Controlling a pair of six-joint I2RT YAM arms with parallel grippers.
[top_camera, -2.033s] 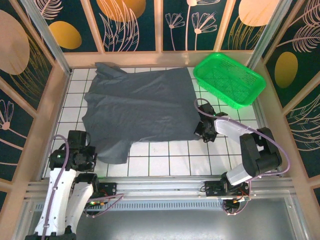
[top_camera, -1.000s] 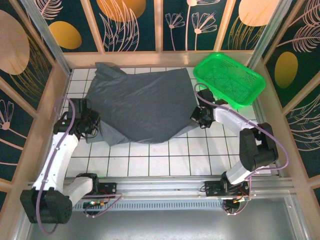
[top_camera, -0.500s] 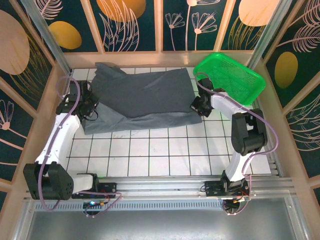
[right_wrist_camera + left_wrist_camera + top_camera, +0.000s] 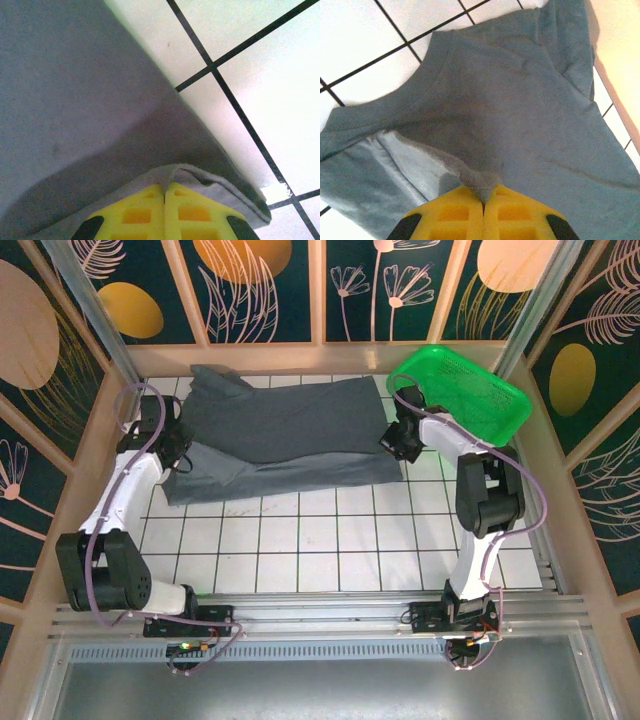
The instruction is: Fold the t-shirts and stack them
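White tiled worktop [image 4: 330, 540]. Slate-grey t-shirt [image 4: 290, 435] lies across the far half, doubled over into a long band, one sleeve poking toward the far left. Green basket [image 4: 460, 395] in far right corner, near the shirt's end. Left jaws pinch the shirt's left end; right jaws pinch the layered edge at its right end.

This is probably a robot lab's test cell I'm standing in: the left arm [image 4: 122, 492] and right arm [image 4: 481, 498] are sitting bolted to an aluminium rail [image 4: 320, 615], and wooden-framed floral panels [image 4: 260, 290] are boxing in a gridded white table [image 4: 330, 540].
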